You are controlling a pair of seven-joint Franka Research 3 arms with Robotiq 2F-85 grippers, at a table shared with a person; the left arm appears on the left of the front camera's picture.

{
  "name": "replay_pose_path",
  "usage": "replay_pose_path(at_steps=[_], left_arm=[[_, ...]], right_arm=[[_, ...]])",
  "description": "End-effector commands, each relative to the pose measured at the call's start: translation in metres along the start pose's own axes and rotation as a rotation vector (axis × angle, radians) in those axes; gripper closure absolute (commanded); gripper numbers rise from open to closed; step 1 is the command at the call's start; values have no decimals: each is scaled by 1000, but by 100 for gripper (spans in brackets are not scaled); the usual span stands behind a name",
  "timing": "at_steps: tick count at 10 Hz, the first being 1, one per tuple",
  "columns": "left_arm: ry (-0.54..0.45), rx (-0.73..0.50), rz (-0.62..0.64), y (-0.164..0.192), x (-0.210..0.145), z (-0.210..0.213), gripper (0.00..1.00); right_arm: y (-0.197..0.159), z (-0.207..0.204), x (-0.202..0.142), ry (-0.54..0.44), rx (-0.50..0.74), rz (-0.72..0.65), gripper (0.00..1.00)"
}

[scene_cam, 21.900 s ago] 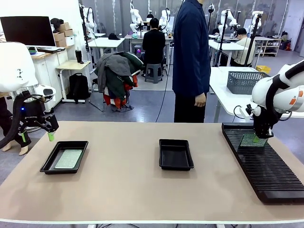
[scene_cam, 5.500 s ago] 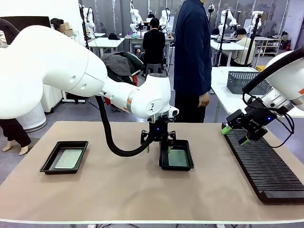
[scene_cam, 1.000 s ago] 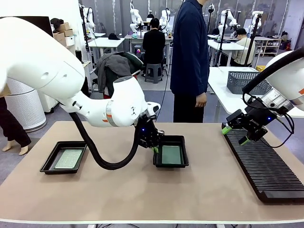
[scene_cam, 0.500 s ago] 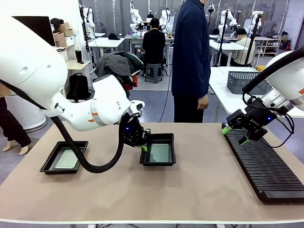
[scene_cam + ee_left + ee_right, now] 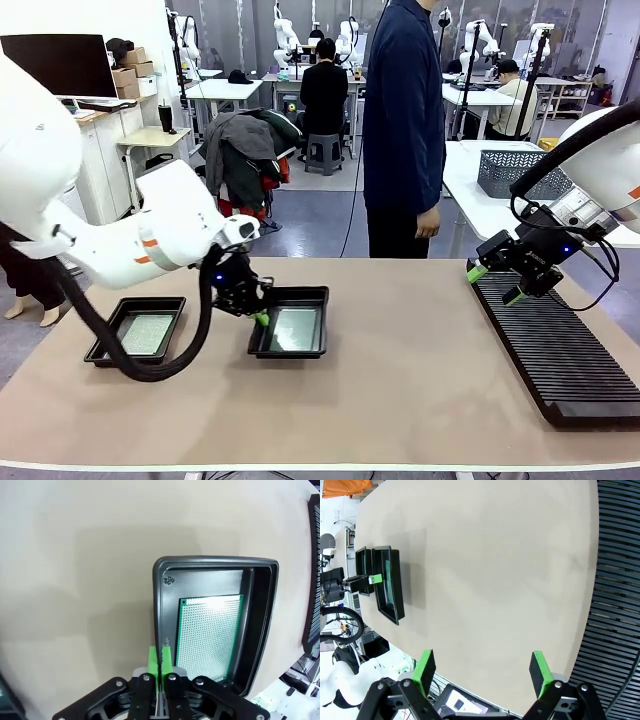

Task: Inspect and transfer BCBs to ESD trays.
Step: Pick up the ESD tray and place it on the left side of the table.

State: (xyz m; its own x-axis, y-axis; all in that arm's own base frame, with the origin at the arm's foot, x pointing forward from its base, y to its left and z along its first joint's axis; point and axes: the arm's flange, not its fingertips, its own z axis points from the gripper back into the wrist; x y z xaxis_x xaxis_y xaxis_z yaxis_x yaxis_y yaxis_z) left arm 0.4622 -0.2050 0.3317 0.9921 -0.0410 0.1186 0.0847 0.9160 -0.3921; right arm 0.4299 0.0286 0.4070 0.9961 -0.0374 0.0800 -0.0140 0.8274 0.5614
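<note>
Where fingers (image 5: 160,661) meet: tray (image 5: 159,615) rim.

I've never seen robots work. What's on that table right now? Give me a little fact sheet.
left gripper: shut on the rim of the middle tray
middle tray holds: one green board
left tray: one green board inside
right gripper: open, holding nothing, above the black rack
person: standing at the table's far side

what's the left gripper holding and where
The left gripper is shut on the shallow black plastic tray, pinching its side wall; a green circuit board lies inside.
</note>
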Motion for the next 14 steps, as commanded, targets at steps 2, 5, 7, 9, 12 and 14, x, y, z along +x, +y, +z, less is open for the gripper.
replay_pose_path(at_steps=[2, 5, 7, 9, 12, 14], left_arm=[[-8, -8, 17, 48, -19, 27, 97], [-4, 7, 36, 80, -17, 35, 97], [3, 27, 39, 90, -10, 37, 97], [21, 33, 46, 98, -6, 38, 97], [39, 74, 71, 106, -1, 36, 97], [29, 95, 83, 107, 2, 33, 97]], right_arm=[[0, 0, 0, -1, 1, -7, 0], [0, 0, 0, -1, 1, -7, 0], [0, 0, 0, -1, 1, -7, 0], [0, 0, 0, -1, 1, -7, 0], [0, 0, 0, -1, 1, -7, 0], [0, 0, 0, -1, 1, -7, 0]])
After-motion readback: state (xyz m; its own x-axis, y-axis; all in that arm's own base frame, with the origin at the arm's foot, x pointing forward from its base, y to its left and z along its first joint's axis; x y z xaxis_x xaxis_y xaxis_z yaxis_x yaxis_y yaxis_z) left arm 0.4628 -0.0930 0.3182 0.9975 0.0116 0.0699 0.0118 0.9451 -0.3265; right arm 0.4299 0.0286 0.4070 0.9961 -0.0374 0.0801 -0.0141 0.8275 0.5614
